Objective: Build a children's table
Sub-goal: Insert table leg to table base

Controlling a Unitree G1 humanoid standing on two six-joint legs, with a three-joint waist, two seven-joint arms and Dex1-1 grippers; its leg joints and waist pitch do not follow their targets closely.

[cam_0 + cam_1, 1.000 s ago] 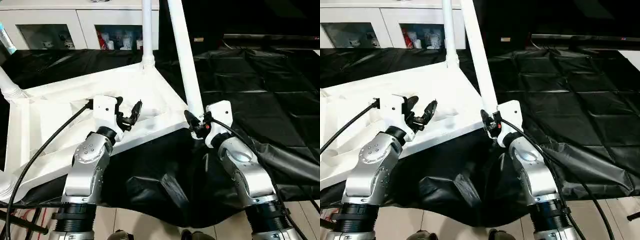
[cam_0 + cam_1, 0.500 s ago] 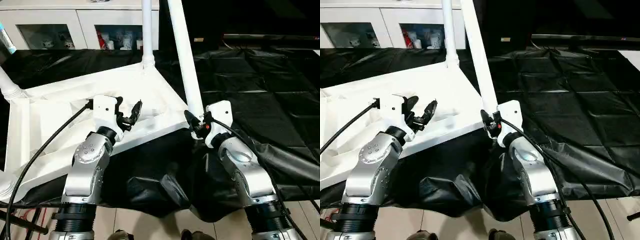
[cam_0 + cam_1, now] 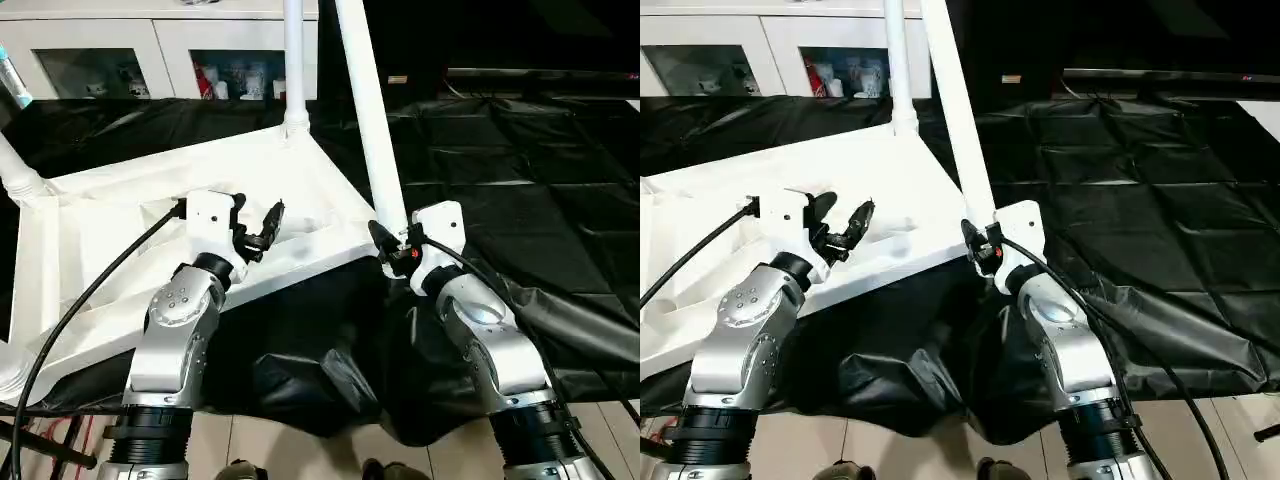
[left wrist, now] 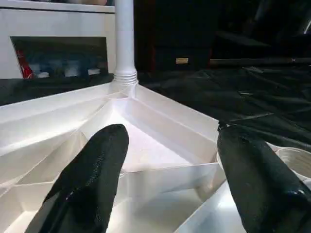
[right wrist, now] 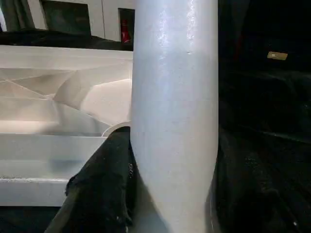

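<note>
1. Lying upside down on the black-sheeted counter (image 3: 560,180), the table top (image 3: 120,230) is cut off at the picture's left edge; nothing has shifted since the earlier frames.
2. Right eye: the right gripper (image 3: 978,247) clamps a leaning leg (image 3: 958,110) near its lower end.
3. Left wrist: the left gripper (image 4: 170,179) hangs open over the ribs, with an upright leg (image 4: 124,39) beyond it.
4. Right wrist: the gripped leg hides its socket.
</note>
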